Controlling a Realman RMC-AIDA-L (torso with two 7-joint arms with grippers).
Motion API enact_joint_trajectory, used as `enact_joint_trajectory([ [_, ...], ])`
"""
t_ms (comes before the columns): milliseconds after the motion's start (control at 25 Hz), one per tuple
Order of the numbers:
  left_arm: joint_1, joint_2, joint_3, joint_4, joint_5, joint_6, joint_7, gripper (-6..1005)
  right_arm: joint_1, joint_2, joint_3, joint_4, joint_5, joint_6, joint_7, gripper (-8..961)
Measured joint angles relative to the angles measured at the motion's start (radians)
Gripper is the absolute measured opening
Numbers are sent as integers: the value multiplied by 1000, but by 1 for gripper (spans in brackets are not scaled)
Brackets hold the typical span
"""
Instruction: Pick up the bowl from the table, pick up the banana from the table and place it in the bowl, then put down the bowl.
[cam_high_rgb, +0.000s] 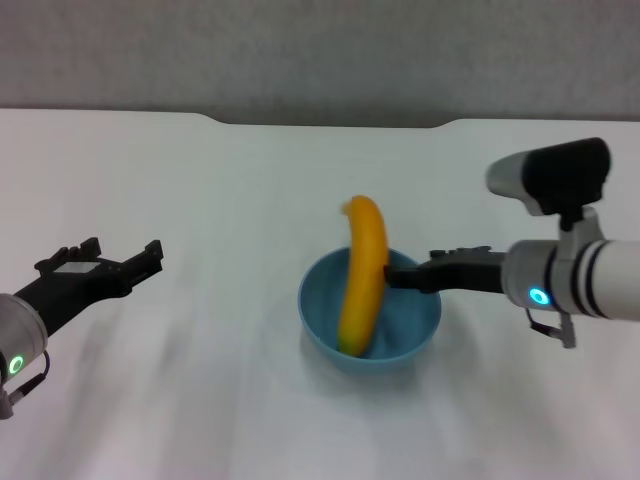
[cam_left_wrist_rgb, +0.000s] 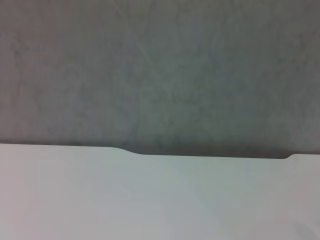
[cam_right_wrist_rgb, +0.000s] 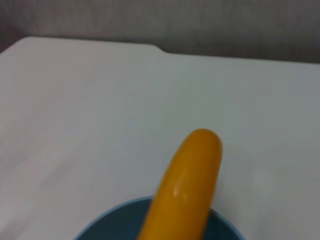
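You have the banana (cam_high_rgb: 363, 277) standing in the bowl (cam_high_rgb: 327, 318) mid-table (cam_high_rgb: 220, 190), its top end leaning over the far rim. Your right gripper (cam_high_rgb: 392, 274) is opening at the bowl's right rim, beside the banana. Your left gripper (cam_high_rgb: 128, 261) hovers spread, well apart to the left.

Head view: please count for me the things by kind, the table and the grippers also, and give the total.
Bowl: 1, light blue, right gripper at its rim
Banana: 1, yellow-orange, standing in the bowl
Table: 1, white
Grippers: 2, the left gripper open, apart at the left
Total: 5
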Motion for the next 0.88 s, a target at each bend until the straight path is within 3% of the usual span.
enact_joint_trajectory([
  [80, 4, 0, -3, -2, 0, -2, -1, 908, -47, 0, 16, 57, -28, 3, 0, 734],
  [240, 8, 0, -5, -3, -2, -3, -2, 908, -164, 0, 47, 193, -81, -16, -20, 833],
  [400, 12, 1, -6, -4, -47, -2, 21, 909, -309, 5, 14, 332, -95, -171, -134, 882],
  [560, 14, 1, -7, 3, -99, 1, 73, 909, -356, 4, -54, 363, -93, -305, -149, 880],
  [880, 40, 0, -7, 12, -311, -34, 310, 908, -383, 4, -192, 310, -91, -559, -141, 877],
])
